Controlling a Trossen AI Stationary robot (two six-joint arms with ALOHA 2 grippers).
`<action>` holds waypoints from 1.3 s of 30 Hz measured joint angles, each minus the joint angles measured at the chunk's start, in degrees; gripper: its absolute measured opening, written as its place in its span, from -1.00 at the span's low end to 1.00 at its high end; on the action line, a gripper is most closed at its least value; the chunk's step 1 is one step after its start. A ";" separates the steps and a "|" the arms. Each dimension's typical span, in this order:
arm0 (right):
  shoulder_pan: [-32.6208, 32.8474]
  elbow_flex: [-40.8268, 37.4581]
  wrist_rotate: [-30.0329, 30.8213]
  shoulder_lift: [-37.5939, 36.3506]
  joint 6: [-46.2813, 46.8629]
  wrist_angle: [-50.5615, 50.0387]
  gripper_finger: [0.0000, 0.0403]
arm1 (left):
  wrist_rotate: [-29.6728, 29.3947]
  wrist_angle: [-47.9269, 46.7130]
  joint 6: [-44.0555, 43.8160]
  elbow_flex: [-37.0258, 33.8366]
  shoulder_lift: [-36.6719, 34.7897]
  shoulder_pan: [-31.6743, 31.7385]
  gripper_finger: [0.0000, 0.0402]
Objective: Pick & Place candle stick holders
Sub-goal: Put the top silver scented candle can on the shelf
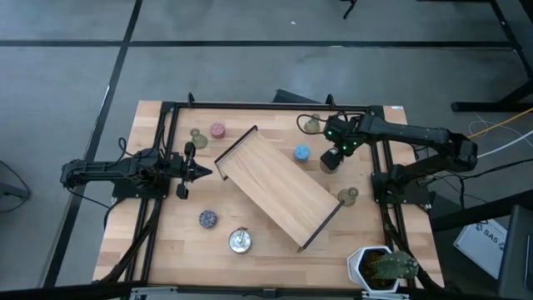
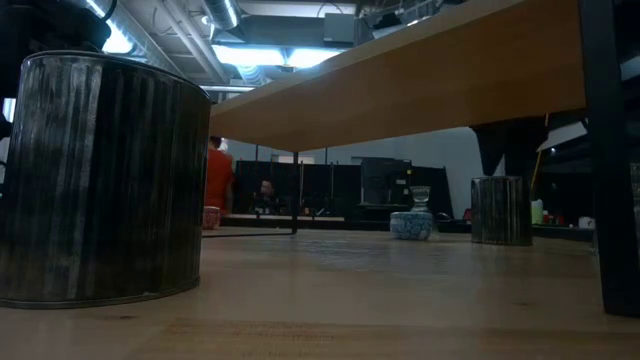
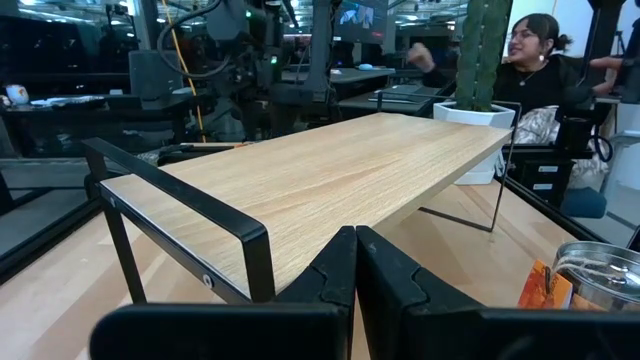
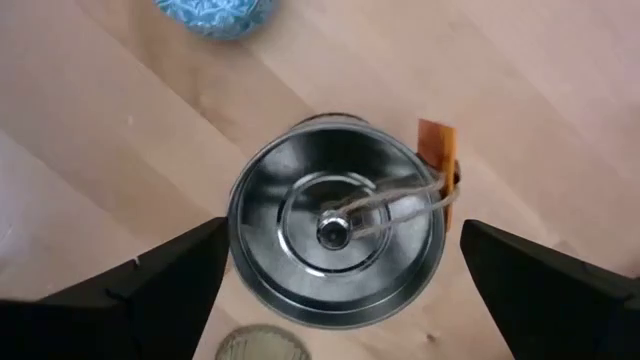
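Your right gripper (image 4: 335,262) hangs directly over the silver holder (image 4: 337,232) at the upper right of the desk (image 1: 266,254), fingers (image 4: 170,275) wide either side, while your left gripper (image 1: 196,172) waits closed at left.

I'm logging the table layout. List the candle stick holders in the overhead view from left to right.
Olive-green bell-shaped holder → purple holder → pink holder → round shiny silver holder → blue holder → second olive-green holder → silver holder under the right hand → third olive-green holder.
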 joint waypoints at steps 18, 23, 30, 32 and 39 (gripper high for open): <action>0.05 0.07 0.63 0.85 -0.06 3.18 0.99 | 0.00 0.00 0.00 0.00 0.01 -0.01 -0.98; 0.05 -0.02 0.60 0.45 -0.20 3.16 0.99 | 0.00 0.00 0.00 0.01 0.00 -0.02 -0.98; 0.05 -0.02 0.76 -0.65 -0.28 3.55 0.99 | 0.00 0.01 0.00 0.01 0.01 -0.01 -0.98; 0.10 -0.02 -0.02 -0.68 -0.43 4.15 0.99 | 0.00 0.00 0.00 0.01 0.01 -0.02 -0.98; 0.92 -0.02 0.21 0.23 -0.04 4.71 0.99 | 0.00 0.00 0.00 0.00 0.01 -0.02 -0.98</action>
